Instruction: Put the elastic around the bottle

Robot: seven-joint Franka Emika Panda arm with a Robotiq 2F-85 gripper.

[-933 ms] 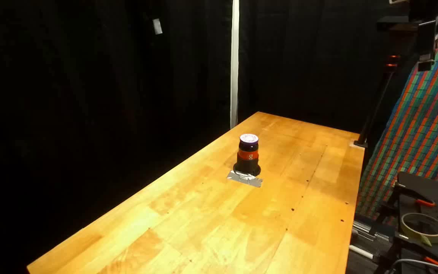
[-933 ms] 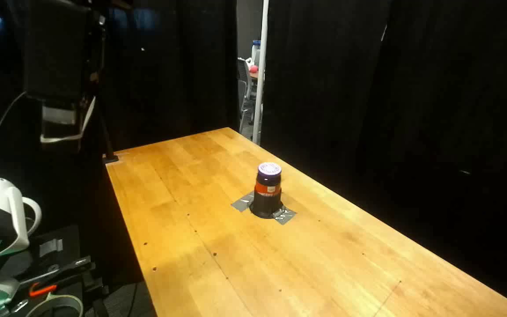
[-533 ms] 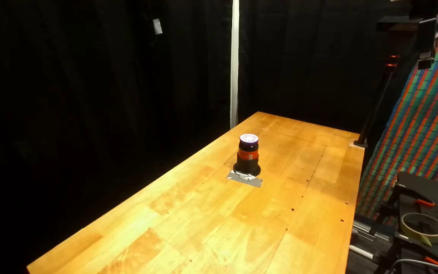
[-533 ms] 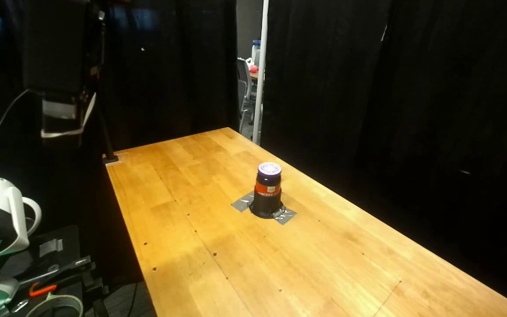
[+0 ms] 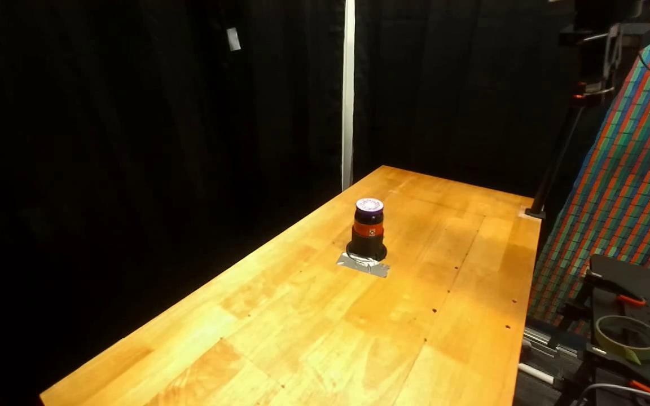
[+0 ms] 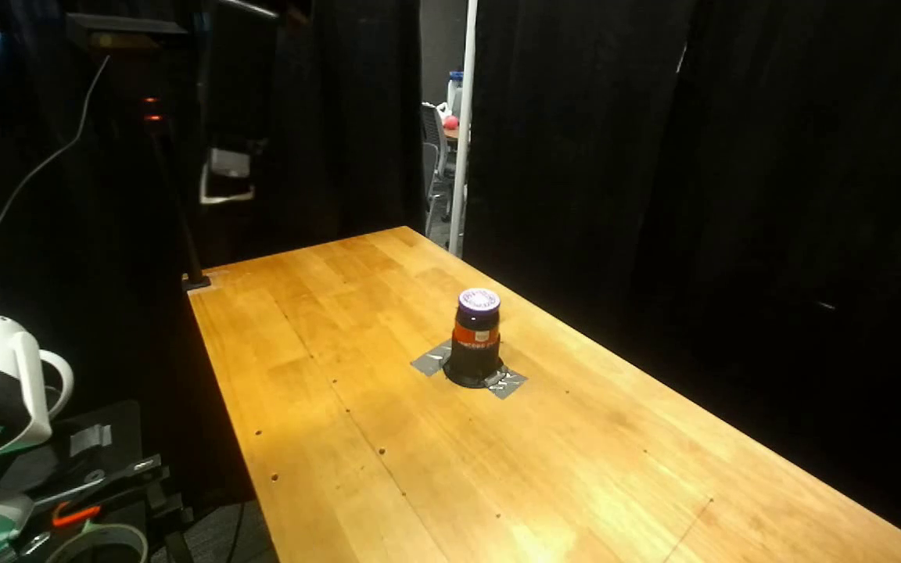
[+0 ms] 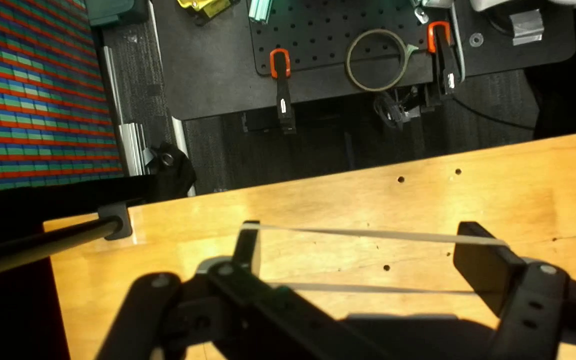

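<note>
The gripper (image 7: 365,250) had its fingers (image 7: 488,270) wide apart, the elastic (image 7: 378,233) stretched around them. Below it and, so the dim exterior views suggested, well apart, the bottle (image 6: 476,336) stood upright on the table (image 6: 576,469).

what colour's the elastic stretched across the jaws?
Pale off-white; the elastic shows best in the wrist view.

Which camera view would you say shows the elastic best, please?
The wrist view: there the elastic shows as two pale strands stretched across the open pincer. Both exterior views show it only as small, thin, pale lines against darkness.
</note>
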